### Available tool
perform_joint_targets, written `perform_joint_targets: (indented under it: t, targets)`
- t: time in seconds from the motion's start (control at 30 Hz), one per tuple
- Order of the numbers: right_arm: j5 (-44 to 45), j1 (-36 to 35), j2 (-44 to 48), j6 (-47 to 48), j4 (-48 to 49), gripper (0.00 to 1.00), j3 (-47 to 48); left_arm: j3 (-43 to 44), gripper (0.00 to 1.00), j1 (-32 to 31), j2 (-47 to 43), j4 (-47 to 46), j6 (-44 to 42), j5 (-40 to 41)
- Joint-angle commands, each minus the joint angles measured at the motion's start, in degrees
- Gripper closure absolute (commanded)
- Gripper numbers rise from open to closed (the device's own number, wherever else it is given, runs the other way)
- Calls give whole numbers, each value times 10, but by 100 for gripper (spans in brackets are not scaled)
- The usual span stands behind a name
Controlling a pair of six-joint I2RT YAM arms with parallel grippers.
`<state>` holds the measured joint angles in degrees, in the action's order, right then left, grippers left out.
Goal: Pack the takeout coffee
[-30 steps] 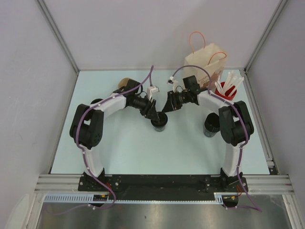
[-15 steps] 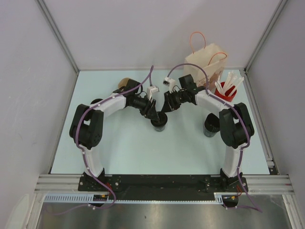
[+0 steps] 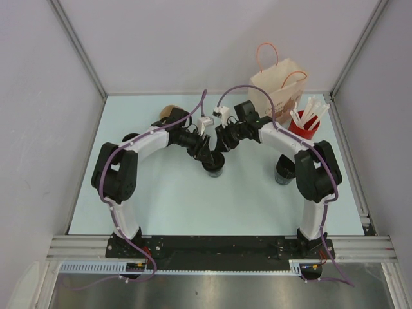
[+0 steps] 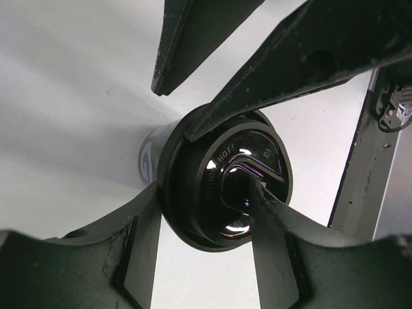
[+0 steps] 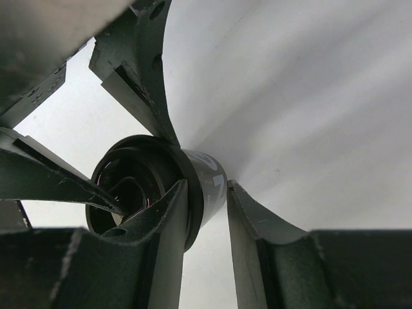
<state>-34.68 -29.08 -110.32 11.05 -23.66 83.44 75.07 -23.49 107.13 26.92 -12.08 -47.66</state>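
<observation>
The takeout coffee [image 3: 214, 168], a short black cup with a ringed lid, stands at mid-table between both arms. My left gripper [image 3: 207, 156] is shut on its lid: in the left wrist view one finger [image 4: 138, 244] presses the lid's [image 4: 199, 174] outer rim and the other sits in the lid's recess. My right gripper [image 3: 221, 151] is open and straddles the rim from the other side. In the right wrist view one of its fingers [image 5: 170, 225] lies over the lid, while the other stands just off the cup's wall [image 5: 209, 174].
A paper bag [image 3: 278, 82] with orange handles stands at the back right. Beside it are a red cup of white sticks [image 3: 304, 122] and, nearer, a taller black cup [image 3: 285, 168]. A brown round object [image 3: 168, 112] lies behind the left arm.
The right arm's wrist has swung left and a little back over the cup. The cup and my left gripper have shifted slightly left.
</observation>
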Motion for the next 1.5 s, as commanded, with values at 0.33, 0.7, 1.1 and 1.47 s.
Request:
perform_joint_targets:
  t: [0.33,0.7,1.1,1.47]
  targets:
    - [138,-28,-74,54,-133,64,-84,-30,49,-12,49,45,-81,174]
    - [144,-33,-93,64,-147,59,-108,-25,48,-19,59,67,-91,181]
    - [180,-55,-104,71,-146,59,-129,-33,51,-24,61,83,-102,197]
    - [197,-42,-16,75,-107,55,-131,-30,52,-26,61,79,-100,194]
